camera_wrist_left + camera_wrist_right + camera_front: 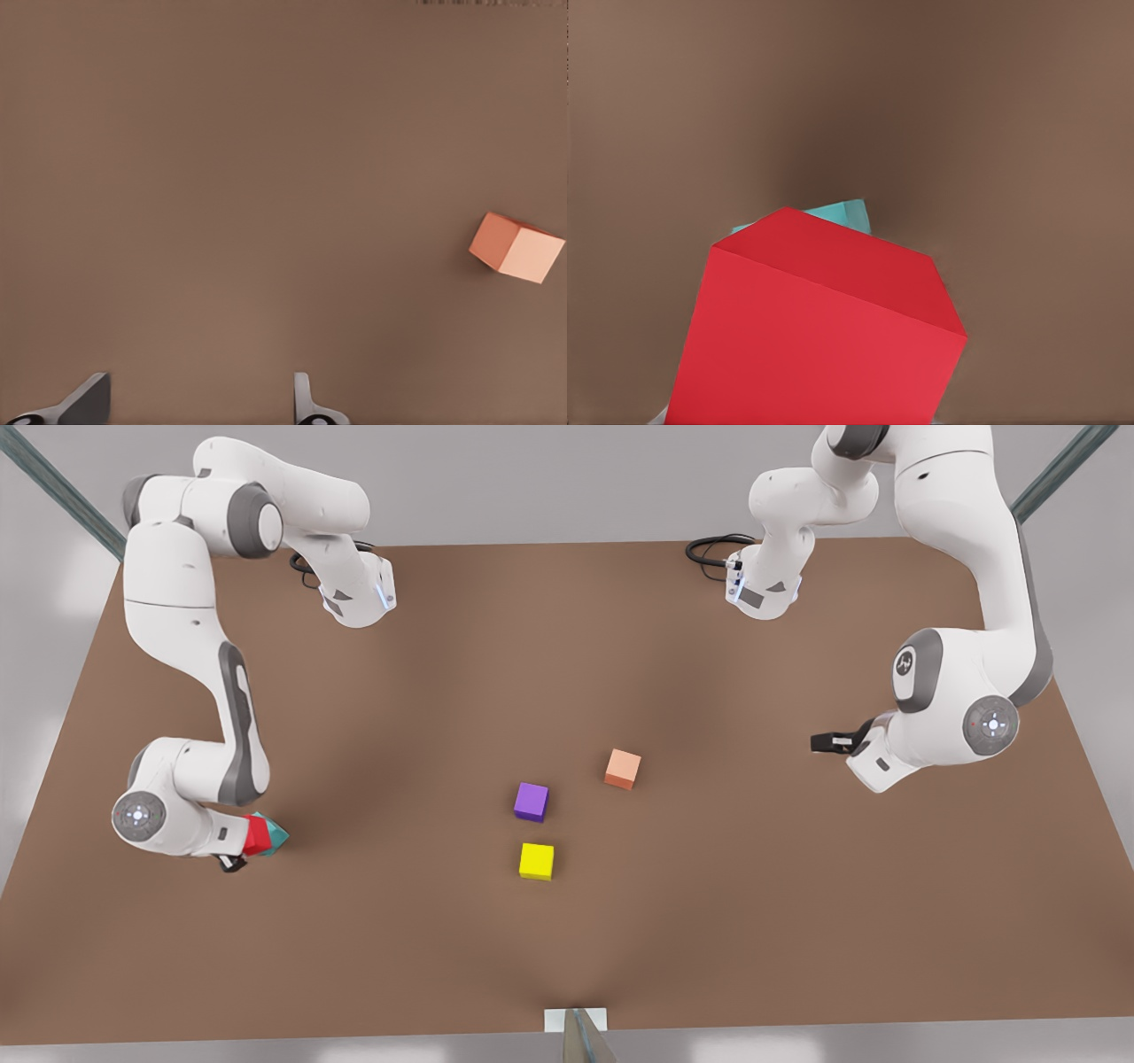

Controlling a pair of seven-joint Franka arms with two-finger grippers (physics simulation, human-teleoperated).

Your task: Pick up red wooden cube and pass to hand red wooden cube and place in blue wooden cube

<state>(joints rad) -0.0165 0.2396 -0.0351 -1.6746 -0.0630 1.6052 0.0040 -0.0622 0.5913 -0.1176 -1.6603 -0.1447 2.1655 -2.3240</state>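
The red wooden cube [258,835] [824,328] hangs tilted at the tip of my right gripper [241,850], on the arm at the front view's left, which is shut on it. It sits right against the blue wooden cube [277,834] [840,213], a teal cube that peeks out from behind and below it on the table. My left gripper [822,741] [199,400], on the arm at the front view's right, stands open and holds nothing. It hovers well above bare table, pointing toward the middle.
A salmon-orange cube [623,769] [516,247], a purple cube [531,802] and a yellow cube [536,861] lie near the middle of the brown table [753,921]. Both arm bases stand at the table's far edge.
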